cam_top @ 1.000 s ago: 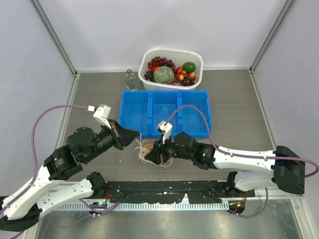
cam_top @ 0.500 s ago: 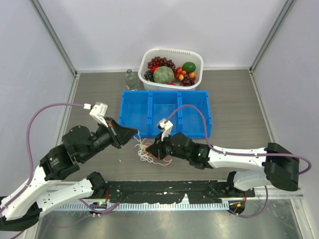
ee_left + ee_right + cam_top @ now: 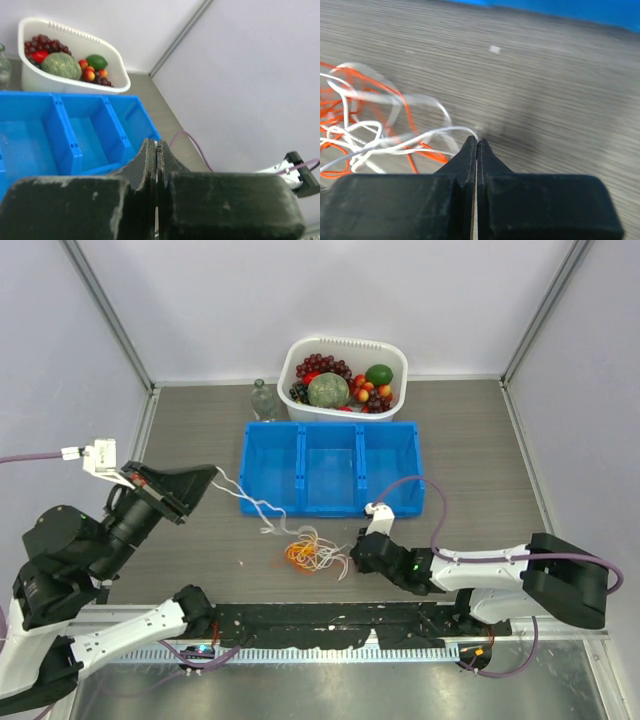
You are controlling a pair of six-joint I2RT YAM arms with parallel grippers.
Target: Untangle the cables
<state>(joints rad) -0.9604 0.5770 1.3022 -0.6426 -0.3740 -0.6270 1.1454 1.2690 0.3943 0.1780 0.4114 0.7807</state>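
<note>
The cables (image 3: 312,553) lie as a loose tangle of orange and white cords on the table, in front of the blue bin. One white cable (image 3: 243,500) runs up and to the left from the tangle to my left gripper (image 3: 213,473). That gripper is raised and shut on the cable's end, and a white sliver shows between its fingertips in the left wrist view. My right gripper (image 3: 353,549) sits low, just right of the tangle. It is shut on the end of another white cable (image 3: 437,134), which curves away left into the orange cords (image 3: 350,125).
A blue three-compartment bin (image 3: 330,427) stands behind the tangle. Behind the bin is a white basket (image 3: 345,341) of fruit. A clear bottle (image 3: 263,400) stands to the basket's left. Metal frame posts and white walls close in the table's sides.
My left arm has pulled back left and up, drawing a white cable out of the tangle. My right gripper closed on a white cable end and moved right, down toward the table.
</note>
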